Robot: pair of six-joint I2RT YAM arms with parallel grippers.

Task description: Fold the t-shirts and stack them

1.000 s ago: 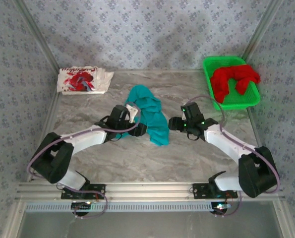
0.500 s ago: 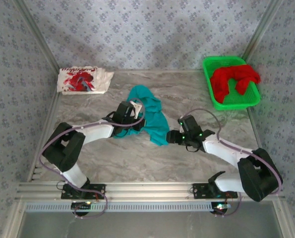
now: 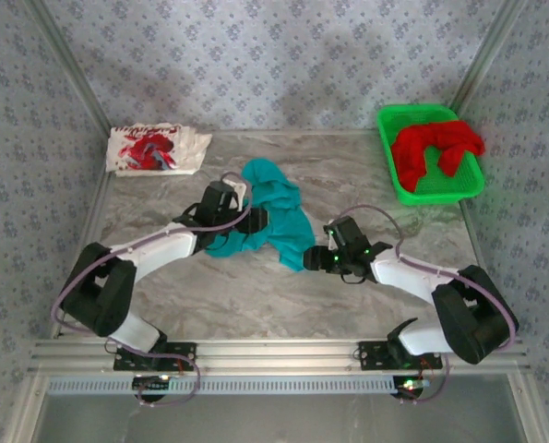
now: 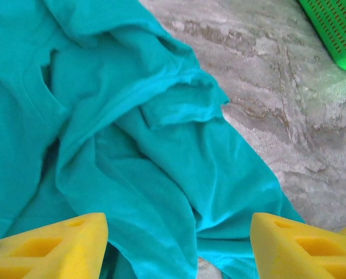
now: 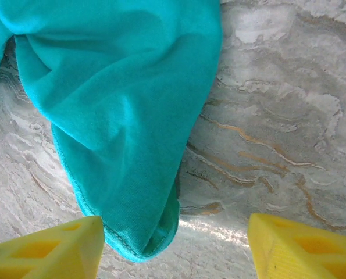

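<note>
A crumpled teal t-shirt point(image 3: 276, 214) lies mid-table. My left gripper point(image 3: 254, 220) hovers over its left side. In the left wrist view the left gripper point(image 4: 178, 250) is open, yellow fingers point(image 4: 50, 247) wide apart above folds of teal cloth point(image 4: 149, 145). My right gripper point(image 3: 316, 260) sits at the shirt's near tip. It is open too, and the shirt's hem point(image 5: 135, 232) lies on the table between the jaws of the right gripper point(image 5: 173, 250), close to the left finger point(image 5: 45, 253). A folded white t-shirt with red print point(image 3: 154, 149) rests at the back left. A red t-shirt point(image 3: 435, 146) is heaped in the basket.
The green plastic basket point(image 3: 388, 118) stands at the back right by the side rail, and a corner of the basket point(image 4: 335, 29) shows in the left wrist view. Bare marble table point(image 3: 256, 295) stretches in front of the teal shirt. Patterned walls close off the back and sides.
The right gripper has slid nearer and left, down to the teal shirt's near tip. The left gripper shifted over the shirt's left side, and the cloth there has spread a little leftward.
</note>
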